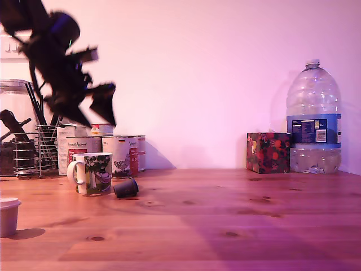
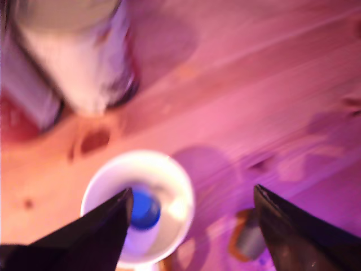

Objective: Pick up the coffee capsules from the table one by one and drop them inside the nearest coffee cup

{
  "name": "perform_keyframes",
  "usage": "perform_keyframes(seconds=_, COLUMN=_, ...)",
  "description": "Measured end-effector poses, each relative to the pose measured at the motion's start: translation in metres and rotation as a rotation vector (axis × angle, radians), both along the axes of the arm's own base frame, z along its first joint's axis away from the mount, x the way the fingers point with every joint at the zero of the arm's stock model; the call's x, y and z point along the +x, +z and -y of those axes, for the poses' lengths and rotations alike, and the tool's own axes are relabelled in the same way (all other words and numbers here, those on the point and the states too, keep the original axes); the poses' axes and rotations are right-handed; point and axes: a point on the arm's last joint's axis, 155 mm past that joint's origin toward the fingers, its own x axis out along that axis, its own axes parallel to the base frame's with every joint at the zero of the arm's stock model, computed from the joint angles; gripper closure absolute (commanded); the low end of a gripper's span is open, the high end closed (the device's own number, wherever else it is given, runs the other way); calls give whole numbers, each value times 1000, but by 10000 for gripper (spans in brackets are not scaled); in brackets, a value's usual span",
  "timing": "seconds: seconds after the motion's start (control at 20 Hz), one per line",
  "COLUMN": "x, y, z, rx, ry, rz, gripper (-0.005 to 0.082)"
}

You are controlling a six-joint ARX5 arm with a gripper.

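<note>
The white printed coffee cup (image 1: 93, 173) stands on the pine table (image 1: 214, 226) at the exterior view's left. One black coffee capsule (image 1: 126, 187) lies on its side on the table just right of the cup, with a clear gap between them. My gripper (image 1: 96, 116) hangs blurred in the air above the cup, well clear of it. The wrist view looks down into the cup (image 2: 169, 186), where a round blue thing (image 2: 145, 210) lies at the bottom. The gripper (image 2: 192, 191) is open with nothing between its dark fingers (image 2: 96, 234). The capsule (image 2: 248, 240) shows beside the cup.
Printed tins (image 1: 123, 153) stand right behind the cup, with a wire rack of utensils (image 1: 28, 149) to their left. A small white tub (image 1: 8, 215) sits at the front left edge. A patterned box (image 1: 268, 152) and a large water bottle (image 1: 313, 121) stand far right.
</note>
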Motion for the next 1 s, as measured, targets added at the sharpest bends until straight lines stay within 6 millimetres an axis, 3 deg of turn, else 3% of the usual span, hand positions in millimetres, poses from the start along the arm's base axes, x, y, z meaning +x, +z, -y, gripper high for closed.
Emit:
perform_keyframes(seconds=0.2, x=-3, y=18, z=17, rx=15, ry=-71, rz=82, gripper=161)
perform_keyframes(seconds=0.3, x=-10, y=18, z=26, rx=-11, ry=-109, rz=113, gripper=163)
perform_keyframes(seconds=0.8, x=-86, y=-7, z=44, rx=-109, ry=-290, rz=232, gripper=163)
perform_keyframes(seconds=1.0, x=-108, y=-39, z=39, rx=-110, ry=-297, rz=200, gripper=163)
